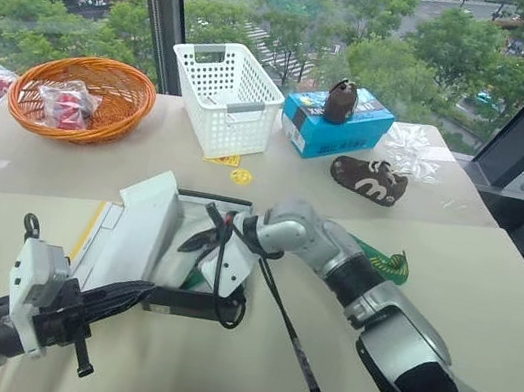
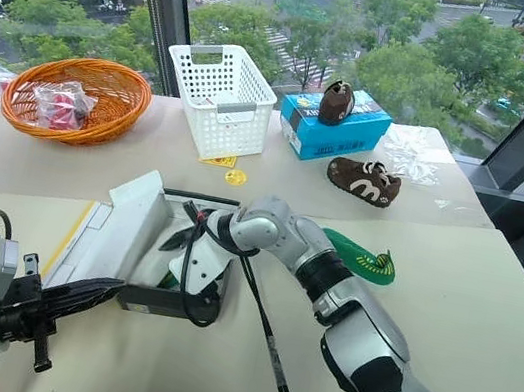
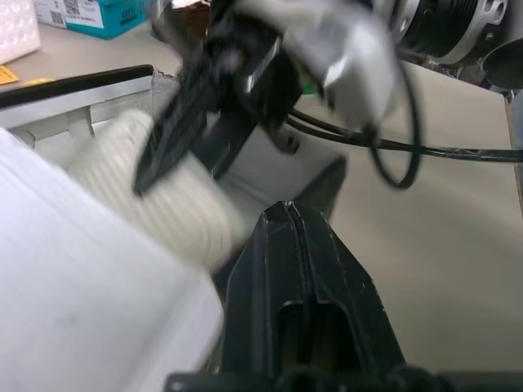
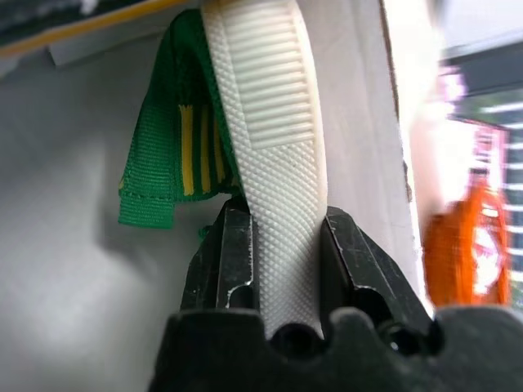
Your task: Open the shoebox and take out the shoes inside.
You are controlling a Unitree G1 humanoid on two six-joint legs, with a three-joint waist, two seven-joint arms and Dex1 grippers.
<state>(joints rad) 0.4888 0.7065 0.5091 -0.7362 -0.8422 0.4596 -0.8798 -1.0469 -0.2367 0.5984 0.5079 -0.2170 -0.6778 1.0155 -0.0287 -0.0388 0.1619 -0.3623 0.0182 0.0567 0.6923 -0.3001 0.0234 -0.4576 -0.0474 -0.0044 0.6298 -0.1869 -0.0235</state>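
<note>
The shoebox [image 1: 140, 225] lies open on the near table, its lid folded back to the left with the white inside showing, its black-sided base [image 1: 184, 301] toward me. My right gripper [image 4: 282, 219] hovers over the box, shut on the white ribbed sole of a green shoe [image 4: 265, 122] with yellow stripes, which hangs from the fingers. The second green shoe [image 1: 384, 263] lies on the table just right of the box, partly behind my right arm. At the box's front left corner my left gripper [image 1: 123, 295] is shut and holds nothing.
On the far table stand an orange wicker basket [image 1: 81, 98], a white plastic basket [image 1: 223, 98] and a blue box [image 1: 335, 126] with a brown shoe [image 1: 341, 100] on top. Another brown shoe [image 1: 369, 178] and crinkled clear plastic [image 1: 412, 149] lie nearby.
</note>
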